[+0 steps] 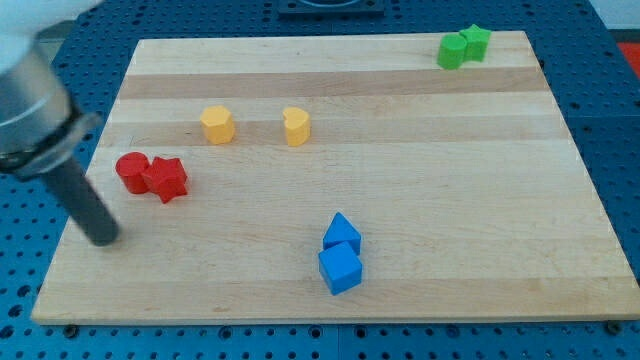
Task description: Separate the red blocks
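Two red blocks touch each other at the view's left: a red cylinder and, to its right, a red star-shaped block. My tip is the lower end of the dark rod, resting on the wooden board below and to the left of the red cylinder, a short gap away from it. It touches no block.
Two yellow blocks stand apart above the red ones: a hexagonal one and a heart-shaped one. Two blue blocks touch near the view's bottom centre. Two green blocks touch at the top right corner.
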You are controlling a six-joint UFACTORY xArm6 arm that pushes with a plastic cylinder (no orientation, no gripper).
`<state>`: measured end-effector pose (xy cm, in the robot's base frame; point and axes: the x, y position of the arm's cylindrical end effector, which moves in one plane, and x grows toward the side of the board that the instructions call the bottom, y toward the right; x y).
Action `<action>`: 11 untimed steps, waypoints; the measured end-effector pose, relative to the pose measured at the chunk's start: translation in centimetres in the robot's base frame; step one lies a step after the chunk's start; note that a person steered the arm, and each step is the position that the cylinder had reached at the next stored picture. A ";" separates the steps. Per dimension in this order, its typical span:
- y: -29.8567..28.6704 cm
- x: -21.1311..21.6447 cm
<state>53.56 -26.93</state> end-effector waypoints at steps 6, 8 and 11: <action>0.3 -6.9; 8.0 -6.9; 11.0 -6.8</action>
